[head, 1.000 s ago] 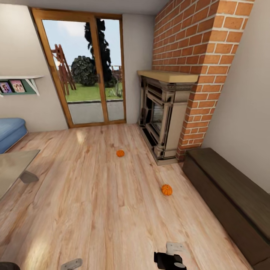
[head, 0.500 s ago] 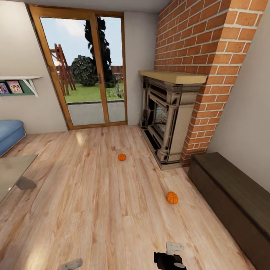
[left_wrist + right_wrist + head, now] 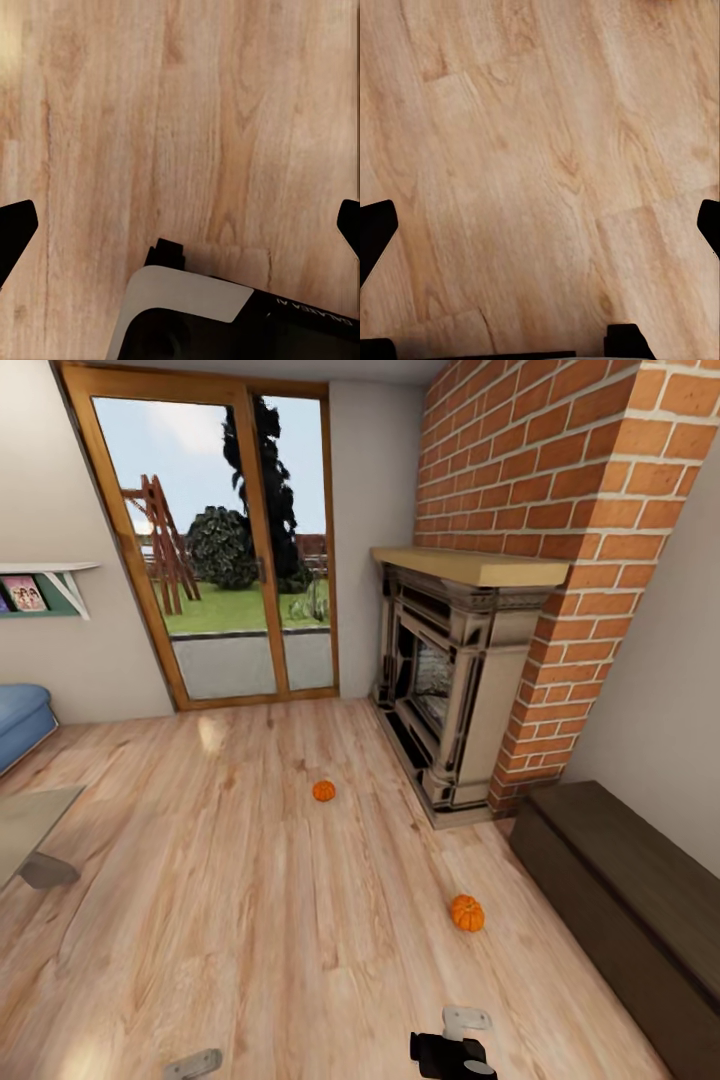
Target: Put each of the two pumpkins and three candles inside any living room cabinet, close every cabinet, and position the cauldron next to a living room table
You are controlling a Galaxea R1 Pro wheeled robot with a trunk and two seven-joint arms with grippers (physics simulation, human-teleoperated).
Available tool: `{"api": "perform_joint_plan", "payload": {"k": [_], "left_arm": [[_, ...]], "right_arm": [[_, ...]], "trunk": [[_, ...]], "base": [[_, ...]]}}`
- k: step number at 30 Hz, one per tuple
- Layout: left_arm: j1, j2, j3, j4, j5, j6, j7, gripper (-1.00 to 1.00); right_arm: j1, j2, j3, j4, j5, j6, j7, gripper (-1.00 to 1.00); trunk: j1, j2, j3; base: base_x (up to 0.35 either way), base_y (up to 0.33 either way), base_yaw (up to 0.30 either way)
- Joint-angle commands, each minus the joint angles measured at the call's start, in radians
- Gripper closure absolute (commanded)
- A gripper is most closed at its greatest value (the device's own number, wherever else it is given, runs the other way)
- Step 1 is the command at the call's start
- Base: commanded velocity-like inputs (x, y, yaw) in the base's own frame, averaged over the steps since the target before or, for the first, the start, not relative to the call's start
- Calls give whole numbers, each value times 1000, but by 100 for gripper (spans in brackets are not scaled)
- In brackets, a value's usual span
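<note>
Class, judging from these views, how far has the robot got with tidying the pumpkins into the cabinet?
Nothing looks done. Both ribbed orange pumpkins lie on the wooden floor, one near the brick fireplace, one farther off. The long dark brown cabinet is shut. Both claws are open over bare floor, holding nothing. Everything is left.

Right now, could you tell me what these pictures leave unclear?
- Cabinet: head view's right edge cuts it off; drawer fronts too dark to make out.
- Glass table: cut off by the left edge.
- Far pumpkin: too small for detail, unlike the near pumpkin.
- Right claw: only finger tips at the edges.
</note>
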Motion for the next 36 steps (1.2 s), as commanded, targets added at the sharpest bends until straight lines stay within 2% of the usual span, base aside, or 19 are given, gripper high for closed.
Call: {"api": "perform_joint_plan", "payload": {"k": [1,10,22,36], "left_arm": [[0,0,0,0,0,0,0,-100],[1,0,0,0,0,0,0,-100],[0,0,0,0,0,0,0,-100],[0,0,-1,0,0,0,0,-100]], "right_arm": [[0,0,0,0,0,0,0,-100],[0,0,0,0,0,0,0,-100],[0,0,0,2,0,0,1,-100],[0,0,0,5,-1,1,4,-100]], "trunk": [[0,0,0],[0,0,0],[0,0,0],[0,0,-5]], "base": [[327,0,0],[327,17,0],[317,158,-20],[275,183,-228]]}}
